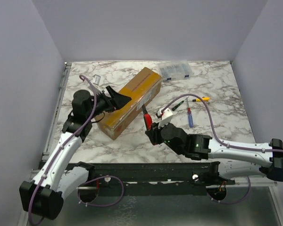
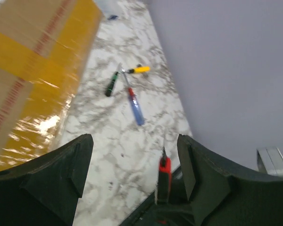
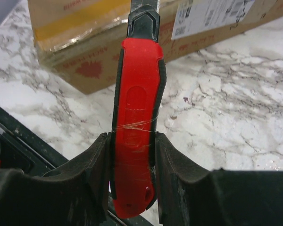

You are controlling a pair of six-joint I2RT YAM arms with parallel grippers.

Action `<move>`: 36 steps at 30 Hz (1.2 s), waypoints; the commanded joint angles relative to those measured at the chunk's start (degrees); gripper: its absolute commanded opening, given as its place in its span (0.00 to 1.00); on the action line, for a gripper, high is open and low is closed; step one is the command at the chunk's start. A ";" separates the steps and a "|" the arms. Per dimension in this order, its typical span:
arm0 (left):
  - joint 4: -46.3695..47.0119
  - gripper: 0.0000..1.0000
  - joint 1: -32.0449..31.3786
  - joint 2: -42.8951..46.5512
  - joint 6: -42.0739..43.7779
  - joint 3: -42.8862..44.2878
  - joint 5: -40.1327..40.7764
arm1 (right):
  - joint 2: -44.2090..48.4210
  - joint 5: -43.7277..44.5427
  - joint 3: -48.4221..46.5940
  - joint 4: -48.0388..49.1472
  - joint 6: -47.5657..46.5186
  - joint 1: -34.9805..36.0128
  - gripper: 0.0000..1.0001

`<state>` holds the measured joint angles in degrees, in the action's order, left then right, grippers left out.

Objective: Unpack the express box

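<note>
The express box (image 1: 132, 96), a long brown carton with yellow tape, lies diagonally on the marble table. My left gripper (image 1: 119, 100) hovers at its left side, open with nothing between the fingers. In the left wrist view the box (image 2: 33, 70) fills the upper left, beyond the open left gripper (image 2: 134, 155). My right gripper (image 1: 153, 129) is shut on a red utility knife (image 1: 146, 117), just right of the box's near end. In the right wrist view the right gripper (image 3: 132, 141) clamps the knife (image 3: 137, 108) upright, its black tip toward the box (image 3: 80, 56), whose white label (image 3: 212, 14) shows.
A clear plastic organiser case (image 1: 175, 70) sits at the back, beyond the box. Three screwdrivers lie right of the box: green (image 1: 178, 104), yellow (image 1: 201, 99) and blue (image 1: 191, 117). A small white camera mount sits on my left wrist. Grey walls surround the table.
</note>
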<state>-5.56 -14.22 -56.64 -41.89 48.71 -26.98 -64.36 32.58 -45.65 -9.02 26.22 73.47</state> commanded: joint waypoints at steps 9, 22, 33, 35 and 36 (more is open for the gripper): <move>14.04 0.79 -15.38 9.49 -16.01 -12.57 10.44 | -2.98 3.04 -7.11 1.92 -2.74 -0.32 0.00; 16.99 0.41 -27.24 1.18 -15.03 -11.72 18.28 | -4.17 2.73 -8.53 3.70 -3.52 -0.34 0.00; 20.74 0.00 -27.50 -0.02 -20.77 -12.04 17.81 | -4.87 3.50 -6.74 3.95 -3.27 -0.28 0.99; 20.99 0.00 -27.56 -0.37 -21.46 -12.28 17.41 | -5.48 4.35 -6.98 3.71 -2.76 -0.34 1.00; 20.99 0.00 -27.53 -0.32 -21.44 -12.39 17.35 | -5.88 5.12 -7.56 2.79 -1.82 -0.29 1.00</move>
<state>11.62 -41.39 -56.55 -60.18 36.58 -9.63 -68.88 34.68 -52.51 -6.92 23.27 73.17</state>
